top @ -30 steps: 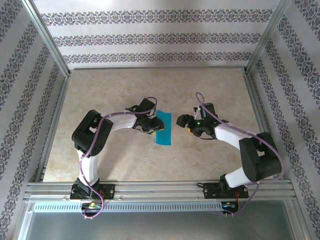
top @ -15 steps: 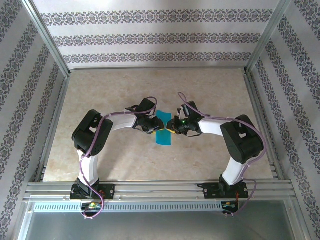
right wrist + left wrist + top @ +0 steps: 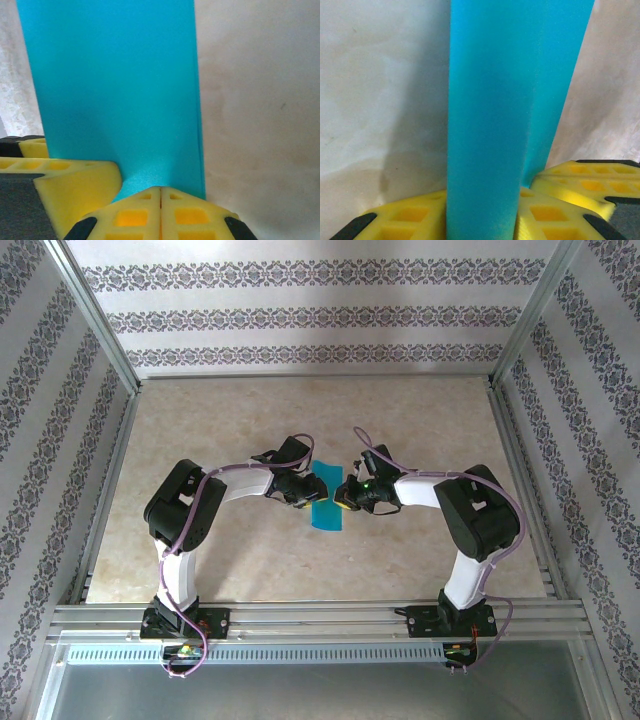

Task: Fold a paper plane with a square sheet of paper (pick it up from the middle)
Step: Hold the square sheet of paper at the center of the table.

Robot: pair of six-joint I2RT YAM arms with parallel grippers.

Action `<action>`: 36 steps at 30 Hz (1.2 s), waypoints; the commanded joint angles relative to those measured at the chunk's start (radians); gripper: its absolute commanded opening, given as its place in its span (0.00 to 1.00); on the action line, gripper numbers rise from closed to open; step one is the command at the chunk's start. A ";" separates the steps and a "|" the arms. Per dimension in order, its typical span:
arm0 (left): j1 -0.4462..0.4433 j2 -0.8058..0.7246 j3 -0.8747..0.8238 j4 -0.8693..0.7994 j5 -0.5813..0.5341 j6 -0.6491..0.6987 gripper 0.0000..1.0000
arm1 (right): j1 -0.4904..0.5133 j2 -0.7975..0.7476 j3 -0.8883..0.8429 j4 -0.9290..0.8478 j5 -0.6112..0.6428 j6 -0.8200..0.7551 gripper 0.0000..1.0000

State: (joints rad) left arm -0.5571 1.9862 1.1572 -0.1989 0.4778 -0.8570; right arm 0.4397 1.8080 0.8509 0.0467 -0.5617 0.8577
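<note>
Right pincer (image 3: 343,498) moved in, pressed together against one folded teal sheet (image 3: 328,515), left pincer (image 3: 305,495) pinching it

Bright, even light; wrist views blur close up, and the square sheet of paper (image 3: 490,100) casts a soft shadow.

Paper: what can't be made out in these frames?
- Top view: sides of paper hidden under left gripper and right gripper; creases too small.
- Left wrist: paper covers the gap between fingers, grip unclear; far end cut by top edge.
- Right wrist: far end cut by top edge.
</note>
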 commanded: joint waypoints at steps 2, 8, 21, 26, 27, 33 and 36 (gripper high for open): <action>-0.013 0.196 -0.092 -0.143 -0.182 0.016 0.34 | 0.004 0.032 0.012 -0.038 0.030 -0.029 0.08; -0.015 0.190 -0.084 -0.142 -0.176 0.013 0.34 | 0.004 0.063 0.005 -0.100 0.063 -0.060 0.07; 0.022 -0.093 0.130 -0.377 -0.313 0.123 0.54 | 0.004 0.131 0.006 -0.191 0.139 -0.105 0.07; 0.035 -0.194 0.148 -0.367 -0.307 0.137 0.56 | 0.004 0.132 0.017 -0.219 0.156 -0.119 0.07; 0.034 -0.205 0.138 -0.332 -0.270 0.129 0.55 | 0.004 0.131 0.020 -0.222 0.158 -0.121 0.07; 0.017 -0.191 0.044 -0.008 -0.015 -0.006 0.43 | 0.004 0.123 0.024 -0.244 0.167 -0.127 0.07; 0.005 -0.135 0.047 0.021 0.016 -0.031 0.38 | 0.004 0.122 0.025 -0.249 0.166 -0.129 0.07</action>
State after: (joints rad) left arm -0.5346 1.8011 1.2228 -0.2764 0.4053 -0.8333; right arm 0.4412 1.8599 0.9173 -0.0265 -0.5480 0.7528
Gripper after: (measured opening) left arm 0.392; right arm 0.069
